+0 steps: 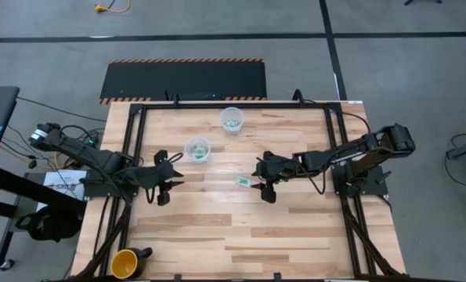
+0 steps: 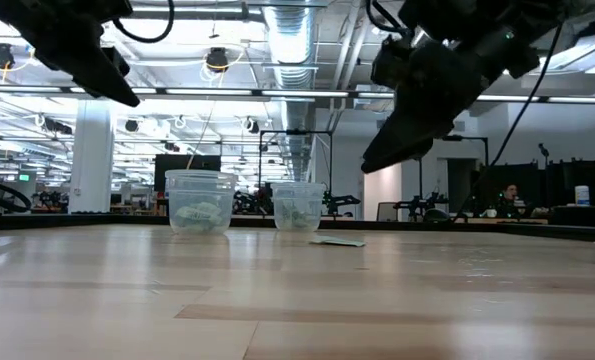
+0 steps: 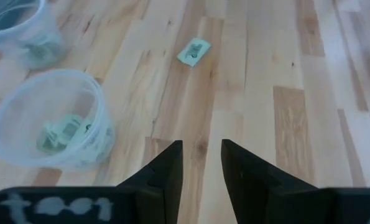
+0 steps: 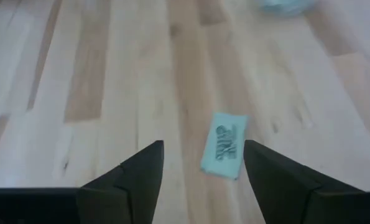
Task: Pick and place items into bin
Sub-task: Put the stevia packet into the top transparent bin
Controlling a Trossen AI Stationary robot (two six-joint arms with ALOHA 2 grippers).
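One mint-green wrapped piece [image 1: 243,182] lies flat on the wooden table; it shows in the right wrist view [image 4: 224,145], the left wrist view [image 3: 193,51] and the low view [image 2: 337,241]. My right gripper [image 1: 264,185] hovers open just right of it, above the table, empty. Two clear plastic cups hold several such pieces: the nearer cup [image 1: 196,149] and the farther cup [image 1: 232,119]. My left gripper [image 1: 164,185] hangs above the table at the left, its fingers a little apart and empty.
A yellow cup [image 1: 124,264] stands at the table's near left corner. A black metal frame [image 1: 233,104] runs round the tabletop. Bare wood lies between the two grippers and toward the near edge.
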